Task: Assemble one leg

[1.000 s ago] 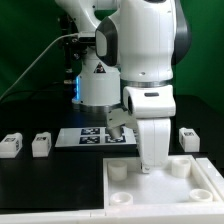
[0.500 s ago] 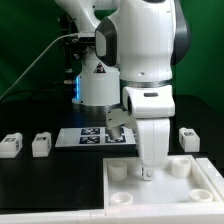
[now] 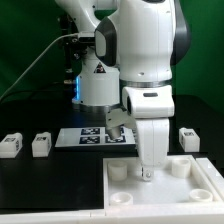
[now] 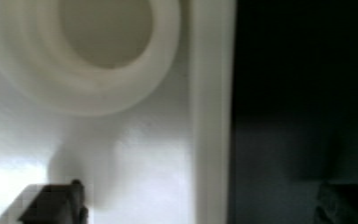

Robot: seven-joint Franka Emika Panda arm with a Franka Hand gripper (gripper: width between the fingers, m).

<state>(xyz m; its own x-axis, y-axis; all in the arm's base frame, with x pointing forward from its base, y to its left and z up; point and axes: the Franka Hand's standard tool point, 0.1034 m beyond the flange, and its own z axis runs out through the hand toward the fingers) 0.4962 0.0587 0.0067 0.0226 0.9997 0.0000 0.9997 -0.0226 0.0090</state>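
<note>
The two-finger gripper point(image 3: 148, 172) hangs low over the flat white square plastic panel point(image 3: 165, 200) — jaws apart, empty — likely positioning it for a small white block leg point(image 3: 187, 138).

Marker board point(image 3: 92, 137) behind panel point(image 3: 160, 196); claw point(image 3: 148, 173) over panel.

This looks like a robot lab, not a home. A big white robot arm point(image 3: 145, 60) stands over a plain black desk point(image 3: 40, 190). A green cloth curtain point(image 3: 25, 40) hangs behind it like a backdrop. On the desk lies the marker board point(image 3: 90, 136), a thin flat white board with black-and-white square tags. A small white plastic leg block point(image 3: 41, 144) near it has a square tag too.
</note>
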